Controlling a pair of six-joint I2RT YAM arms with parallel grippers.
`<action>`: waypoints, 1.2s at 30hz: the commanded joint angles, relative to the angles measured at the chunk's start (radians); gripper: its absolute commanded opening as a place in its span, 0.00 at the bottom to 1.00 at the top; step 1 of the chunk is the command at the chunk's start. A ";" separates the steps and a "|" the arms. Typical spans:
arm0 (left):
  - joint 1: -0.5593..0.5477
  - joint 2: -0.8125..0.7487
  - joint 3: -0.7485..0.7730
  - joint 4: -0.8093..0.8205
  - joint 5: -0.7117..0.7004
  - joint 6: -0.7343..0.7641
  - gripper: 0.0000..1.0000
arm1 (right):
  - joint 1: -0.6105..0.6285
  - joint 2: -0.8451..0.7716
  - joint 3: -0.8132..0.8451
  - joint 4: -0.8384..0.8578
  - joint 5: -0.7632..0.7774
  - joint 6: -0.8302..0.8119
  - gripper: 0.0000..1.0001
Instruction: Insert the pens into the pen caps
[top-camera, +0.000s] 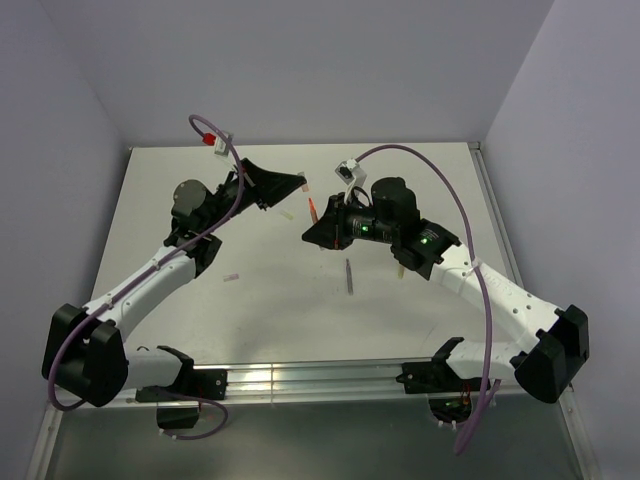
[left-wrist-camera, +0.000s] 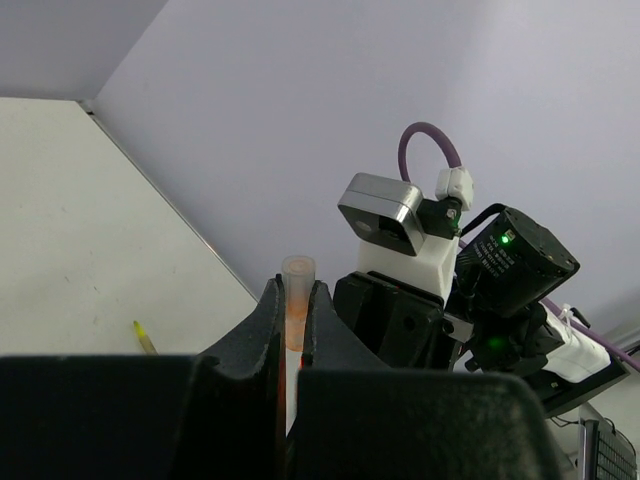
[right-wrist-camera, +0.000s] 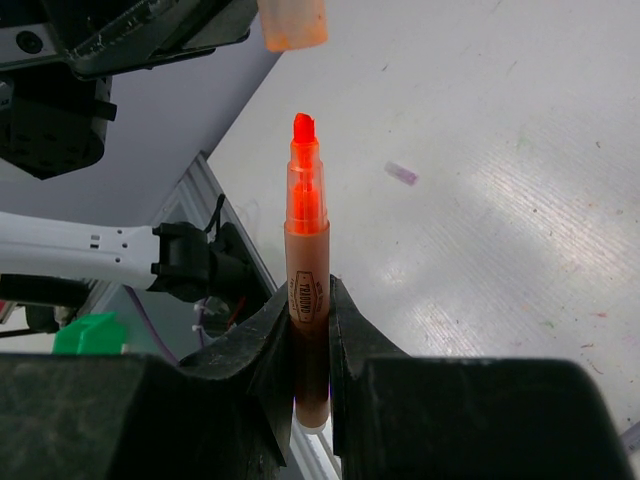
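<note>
1. Gripping the orange cap (left-wrist-camera: 298, 270), the left tool (left-wrist-camera: 296, 300) is clenched on it. The cap stands upright between the fingers, with its end poking out above the fingertips (left-wrist-camera: 268, 300).
2. The right tool (right-wrist-camera: 310, 300) is clenched on the orange-red pen (right-wrist-camera: 305, 210). It grips the barrel low down, so the labelled part of the barrel and the bright uncapped tip stick up past the fingers.
3. From the right wrist view, the orange cap hangs just above the pen tip and slightly to its left. Cap and tip are near but apart, with a clear gap between them.
4. From overhead, the two tools face each other above the far middle of the counter (top-camera: 300, 320). The left tool (top-camera: 290, 185) is on the left and the right tool (top-camera: 312, 222) is on the right, both raised off the surface.
5. The dark pen (top-camera: 349, 273) lies flat on the counter nearer the arm bases. It is below the right tool and well apart from it.
6. The lilac cap (top-camera: 232, 277) lies loose on the counter beside the left forearm.
7. The yellow-green pen (left-wrist-camera: 143, 337) lies on the counter. Only part of it shows past the left tool in the left wrist view.
8. A small pale stub (top-camera: 287, 214) rests on the counter beneath the gap between the two tools. It is too small to tell its colour.
</note>
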 joint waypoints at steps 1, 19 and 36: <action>0.004 0.002 -0.002 0.062 0.026 -0.014 0.00 | 0.008 -0.004 0.030 0.015 0.009 -0.019 0.00; -0.004 0.025 0.001 0.076 0.058 -0.022 0.00 | 0.008 -0.010 0.045 -0.002 0.038 -0.032 0.00; -0.038 0.040 0.016 0.036 0.071 0.021 0.00 | 0.008 -0.023 0.051 -0.022 0.077 -0.044 0.00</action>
